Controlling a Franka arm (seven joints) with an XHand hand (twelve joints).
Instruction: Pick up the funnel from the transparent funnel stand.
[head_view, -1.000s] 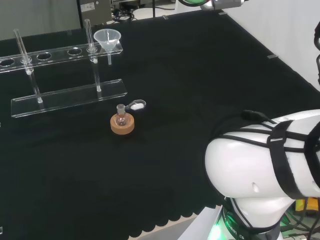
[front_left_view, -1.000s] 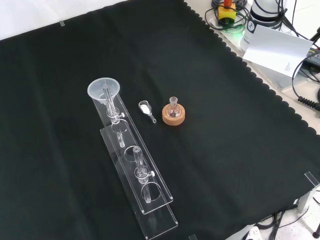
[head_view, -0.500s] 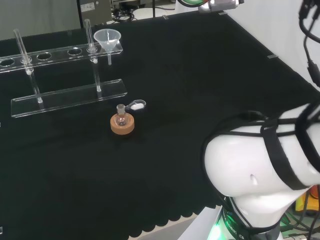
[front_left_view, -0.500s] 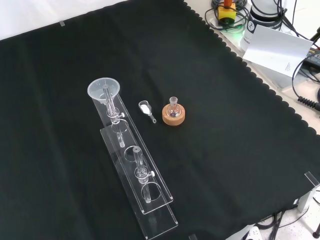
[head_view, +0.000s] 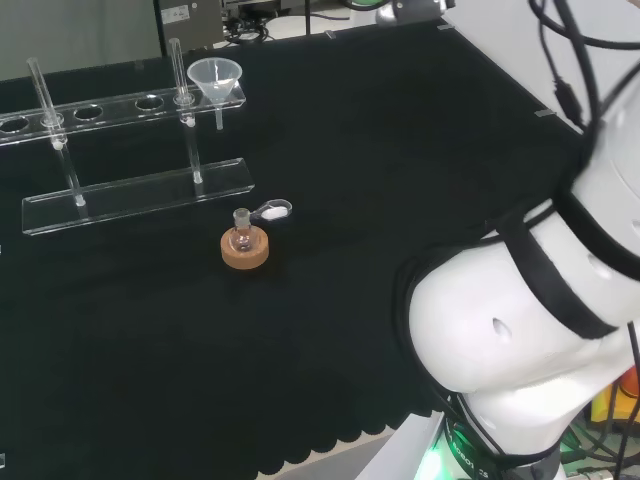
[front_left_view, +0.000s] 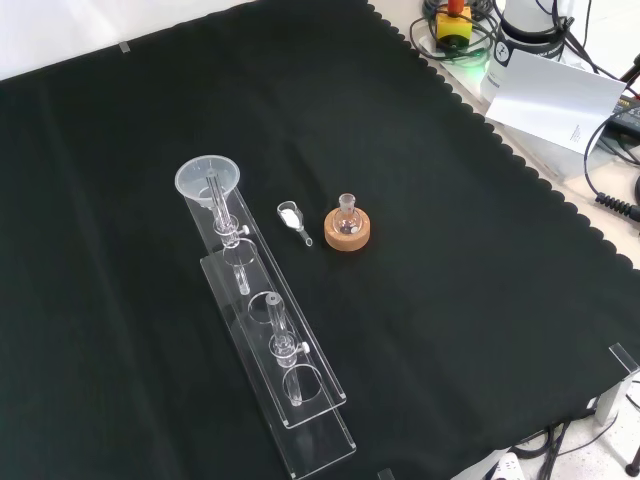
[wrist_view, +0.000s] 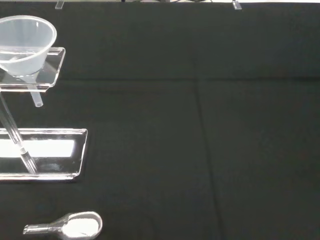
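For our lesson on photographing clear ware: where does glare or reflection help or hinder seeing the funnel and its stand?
Wrist view: the stand's base mirrors bright light, and the funnel reads clearly against the dark cloth. Front view: the funnel rim looks milky, the stand's plates faint. Head view: only the edges of the stand catch light.

No text, label or number can be read anywhere.

The arm consists of large, rounded, glossy white links. Black straps band the links, and thin black cables run along them. A green light glows at the base.
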